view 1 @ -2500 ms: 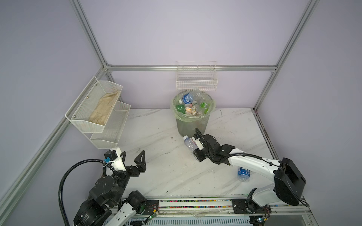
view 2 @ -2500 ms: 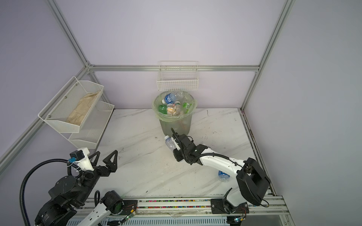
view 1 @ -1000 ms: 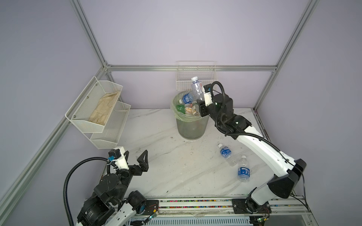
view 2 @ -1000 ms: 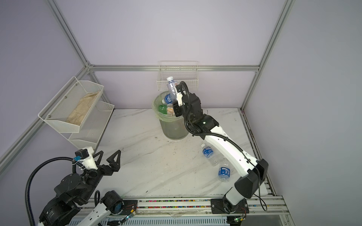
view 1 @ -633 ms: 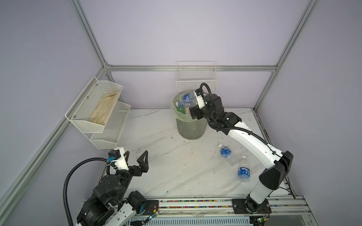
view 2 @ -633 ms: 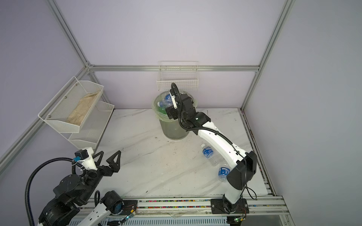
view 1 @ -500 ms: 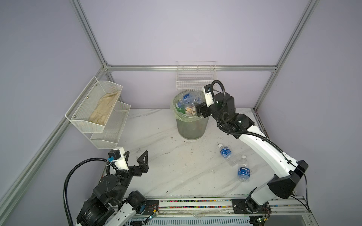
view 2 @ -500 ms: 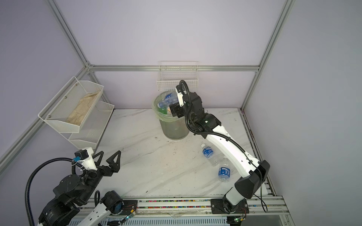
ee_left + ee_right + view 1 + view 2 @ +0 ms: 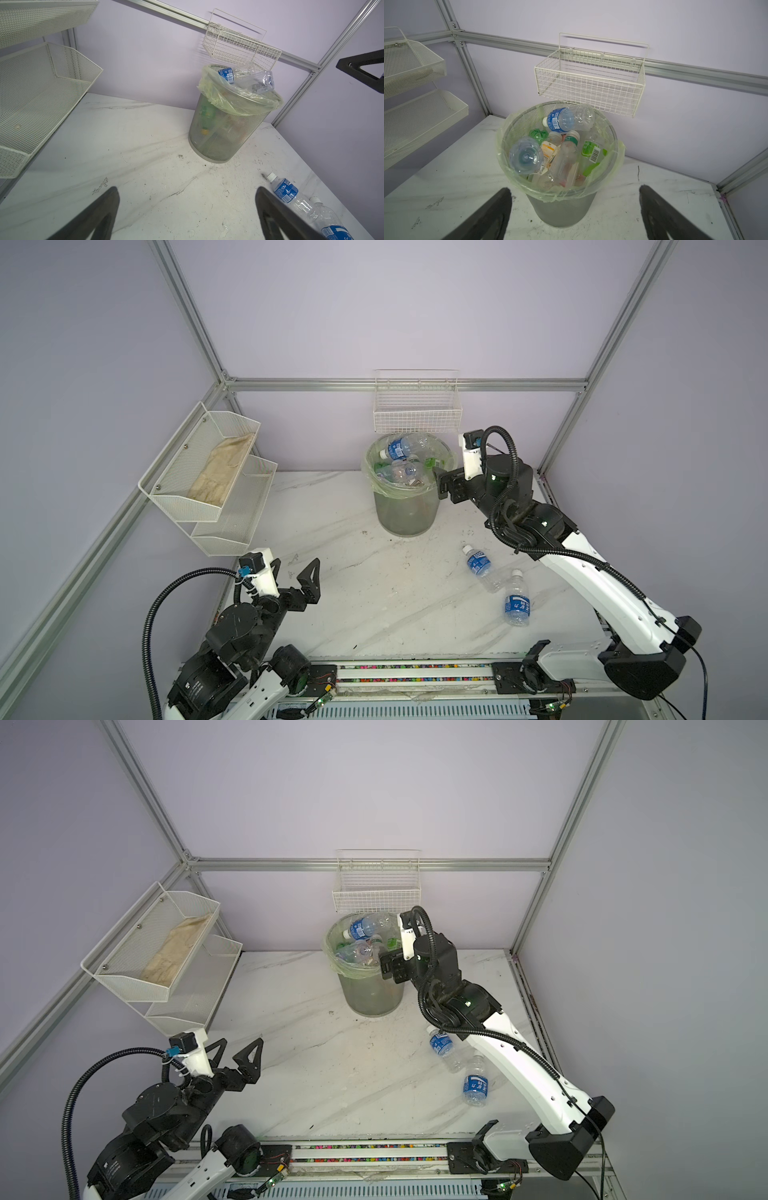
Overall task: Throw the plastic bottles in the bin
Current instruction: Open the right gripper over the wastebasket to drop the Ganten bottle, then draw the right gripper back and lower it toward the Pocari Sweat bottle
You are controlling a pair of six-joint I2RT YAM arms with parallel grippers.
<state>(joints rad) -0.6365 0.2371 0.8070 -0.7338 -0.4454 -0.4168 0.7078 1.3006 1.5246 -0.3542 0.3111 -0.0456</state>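
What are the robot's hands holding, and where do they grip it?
Nothing. The left hand and the right hand are both open and empty. The right hand hangs near the bin.

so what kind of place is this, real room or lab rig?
Most likely a lab robot test cell: aluminium frame with plain lilac panels, two arms on a front rail at a marble-look table, and staged props, a bin of plastic bottles below a wire basket.

One loose bottle (image 9: 332, 226) runs off the frame.
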